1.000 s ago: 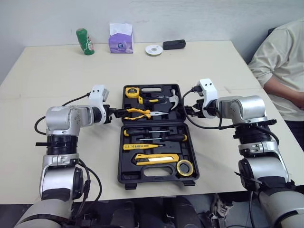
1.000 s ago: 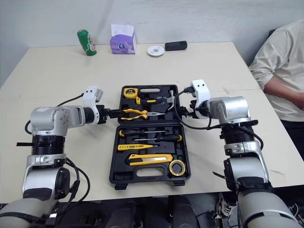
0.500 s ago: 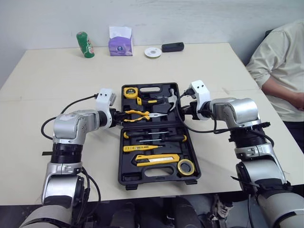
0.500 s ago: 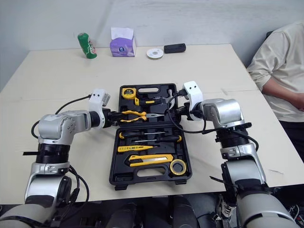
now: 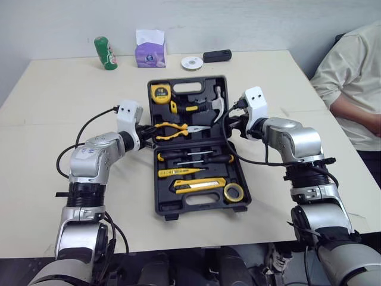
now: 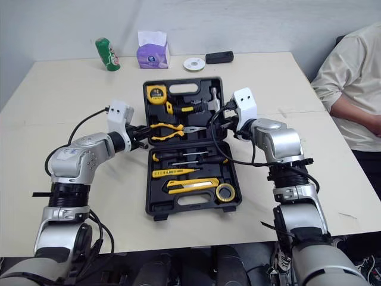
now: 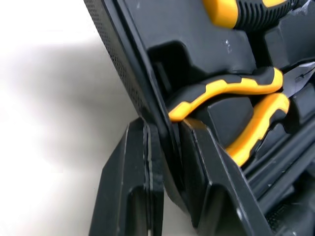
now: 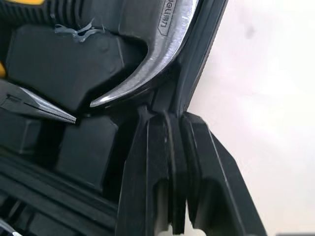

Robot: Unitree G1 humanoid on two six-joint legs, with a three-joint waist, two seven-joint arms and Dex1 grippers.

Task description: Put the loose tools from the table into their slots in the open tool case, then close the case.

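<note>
Closest to me was the bottom half of the tool case [image 5: 178,210], lying flat on the table [image 5: 59,89]. It held the roll of tape [image 5: 232,192], the yellow utility knife [image 5: 193,185] and the screwdrivers [image 5: 193,157], each in its own slot. I couldn't spot any loose tool on the table, so my guess was that the packing part was done and only the closing was left.

That would explain the grip. The lid [image 5: 178,79] was tipped up off the table on its hinge, only a little way. The left gripper [image 5: 149,131] had its two fingers clamped down on the lid's left edge, one finger inside and one outside. The right gripper [image 5: 228,125] was pinching the right edge the same way, right next to the hammer [image 5: 205,106]. Holding both sides probably kept the lid from twisting as it swung (smart, since the pliers [image 5: 172,129] and tape measure [image 5: 160,92] were riding in it and could pop out).

At the back of the table were a green can [image 5: 105,52], a tissue box [image 5: 150,49], a white disc [image 5: 191,62] and a black gadget [image 5: 217,56], all well away from the case. A person [image 5: 357,77] sat off to the robot's right.
</note>
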